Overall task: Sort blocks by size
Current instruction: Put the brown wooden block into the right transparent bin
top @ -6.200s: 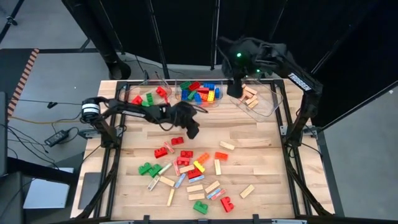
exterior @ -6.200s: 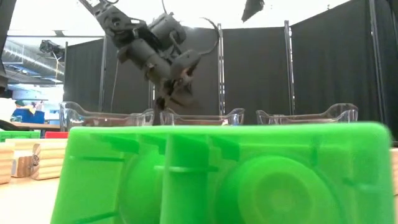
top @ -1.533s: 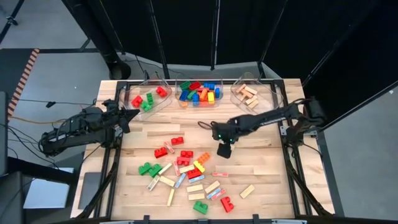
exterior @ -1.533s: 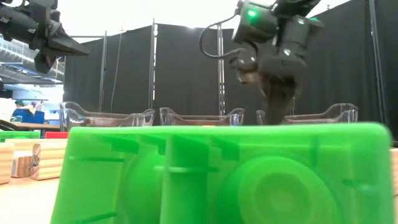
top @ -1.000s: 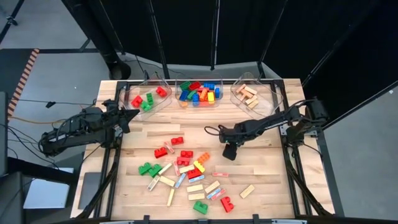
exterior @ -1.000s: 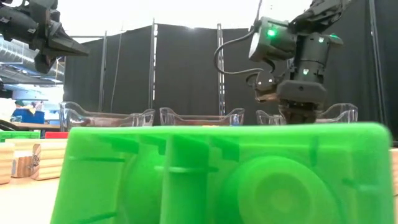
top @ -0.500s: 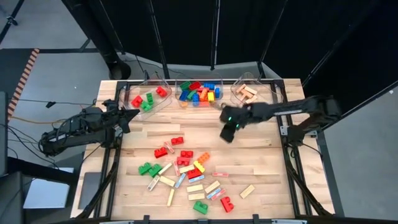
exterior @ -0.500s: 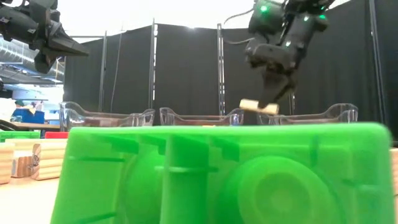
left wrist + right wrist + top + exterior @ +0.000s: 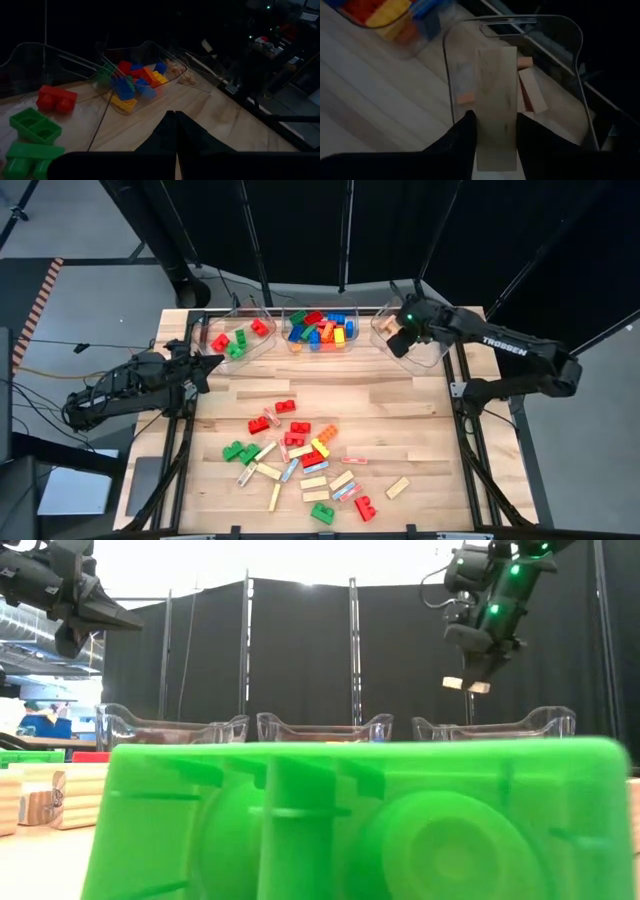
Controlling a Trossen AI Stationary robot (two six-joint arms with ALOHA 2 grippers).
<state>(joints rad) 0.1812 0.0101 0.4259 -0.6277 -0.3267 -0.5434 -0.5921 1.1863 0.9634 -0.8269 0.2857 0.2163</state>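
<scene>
Right wrist view shows the right gripper (image 9: pixel 495 131) with jaws pinching a flat tan wooden bar (image 9: pixel 496 105) above the clear plastic bin (image 9: pixel 432 350) of wooden bars (the rightmost one). Left gripper (image 9: pixel 212 363), jaws pressed together, waits at the desk's (image 9: pixel 400 405) left edge.

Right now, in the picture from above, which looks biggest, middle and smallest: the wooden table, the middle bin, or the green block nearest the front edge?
1. Wooden table
2. Middle bin
3. Green block

Right gripper (image 9: pixel 398 343) raised, jaws clamped; left gripper (image 9: pixel 212 363) parked, closed.
</scene>
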